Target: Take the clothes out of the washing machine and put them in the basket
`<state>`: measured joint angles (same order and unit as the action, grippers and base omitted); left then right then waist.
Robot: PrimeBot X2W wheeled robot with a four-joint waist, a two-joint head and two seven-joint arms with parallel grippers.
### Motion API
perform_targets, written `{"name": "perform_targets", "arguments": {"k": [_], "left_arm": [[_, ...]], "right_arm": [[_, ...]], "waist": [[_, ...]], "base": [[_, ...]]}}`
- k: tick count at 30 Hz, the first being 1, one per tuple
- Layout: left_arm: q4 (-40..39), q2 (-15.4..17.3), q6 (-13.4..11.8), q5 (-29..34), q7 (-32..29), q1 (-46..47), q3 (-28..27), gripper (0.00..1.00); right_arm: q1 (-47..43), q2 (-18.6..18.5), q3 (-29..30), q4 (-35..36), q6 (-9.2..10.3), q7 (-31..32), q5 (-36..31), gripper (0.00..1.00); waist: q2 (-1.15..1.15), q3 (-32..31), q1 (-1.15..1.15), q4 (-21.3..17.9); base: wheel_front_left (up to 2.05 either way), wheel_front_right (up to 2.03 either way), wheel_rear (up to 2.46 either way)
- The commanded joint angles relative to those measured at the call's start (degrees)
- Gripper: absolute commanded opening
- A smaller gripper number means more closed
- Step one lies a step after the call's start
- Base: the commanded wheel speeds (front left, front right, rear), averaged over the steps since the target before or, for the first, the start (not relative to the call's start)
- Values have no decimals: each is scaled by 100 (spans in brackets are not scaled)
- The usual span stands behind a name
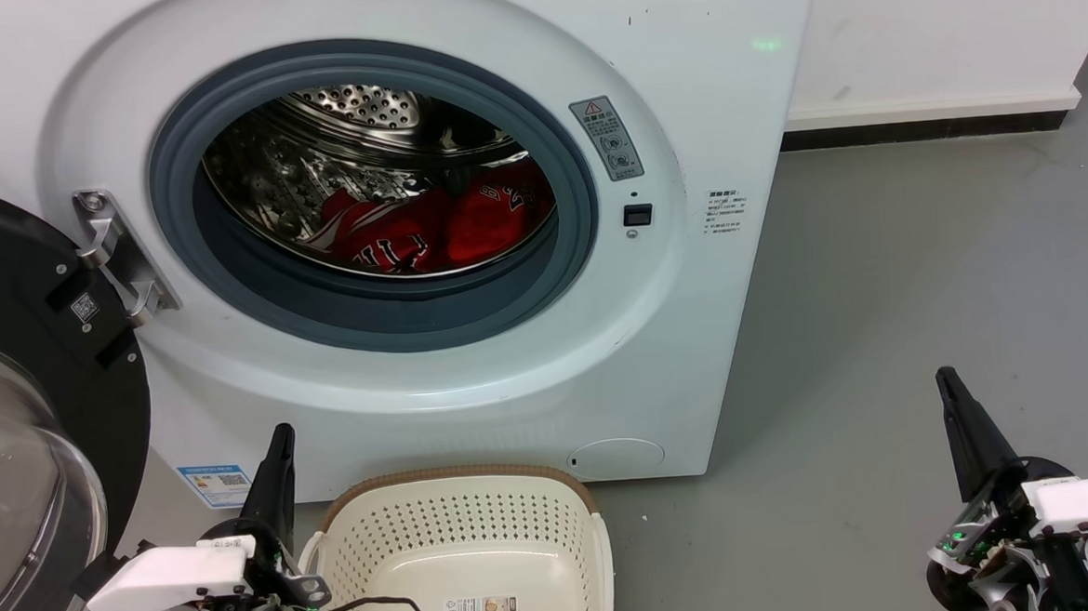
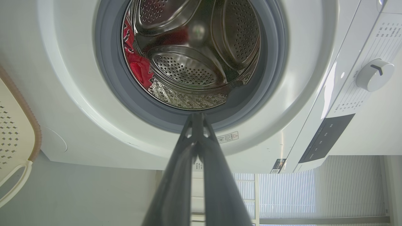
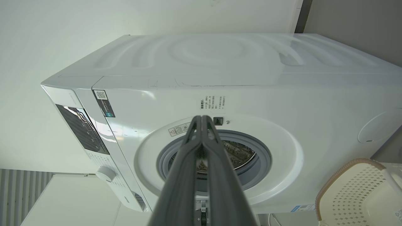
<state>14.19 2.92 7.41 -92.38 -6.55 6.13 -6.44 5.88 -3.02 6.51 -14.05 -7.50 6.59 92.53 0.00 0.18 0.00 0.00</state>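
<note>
The white washing machine [image 1: 476, 421] stands with its door swung open to the left. Red clothes [image 1: 428, 228] lie bunched at the bottom of the steel drum; the left wrist view catches a strip of the clothes [image 2: 138, 67] at the drum's left side. On the floor in front of the machine sits the cream basket [image 1: 455, 482] with nothing in it but its label. My left gripper [image 1: 281, 433] is shut and empty, low beside the basket's left rim. Far off to the right, over bare floor, my right gripper [image 1: 946, 377] is shut and empty too.
The open black-framed glass door [image 1: 21, 445] takes up the left side of the head view, close to my left arm. Grey floor [image 1: 880, 325] spreads to the right of the machine, bounded by a white wall [image 1: 939, 33] with a dark skirting.
</note>
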Motion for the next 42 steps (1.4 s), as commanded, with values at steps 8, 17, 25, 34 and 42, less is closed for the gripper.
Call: {"name": "perform_targets", "arguments": {"k": [8, 17, 25, 34, 42], "left_arm": [[-10, -8, 23, -7, -13, 37, -16, 0], [17, -1, -1, 2, 6, -8, 5, 100], [109, -14, -8, 88, 154, -205, 53, 100], [54, -13, -6, 373, 404, -276, -33, 100], [61, -11, -4, 890, 605, -280, -259, 100]], "right_arm": [[75, 22, -2, -8, 2, -1, -25, 0], [-10, 0, -2, -14, 0, -3, 0, 100], [-180, 4, -100, -111, 1, -140, -56, 100], [-223, 5, -194, -7, 1, -392, -261, 100], [-206, 6, -169, -119, 1, -594, -833, 100]], "waist": [[0, 0, 0, 0], [0, 0, 0, 0], [0, 6, 0, -3], [0, 14, 0, -11], [0, 5, 0, -30]], "base": [[0, 0, 0], [0, 0, 0], [0, 0, 0], [0, 0, 0], [0, 0, 0]]}}
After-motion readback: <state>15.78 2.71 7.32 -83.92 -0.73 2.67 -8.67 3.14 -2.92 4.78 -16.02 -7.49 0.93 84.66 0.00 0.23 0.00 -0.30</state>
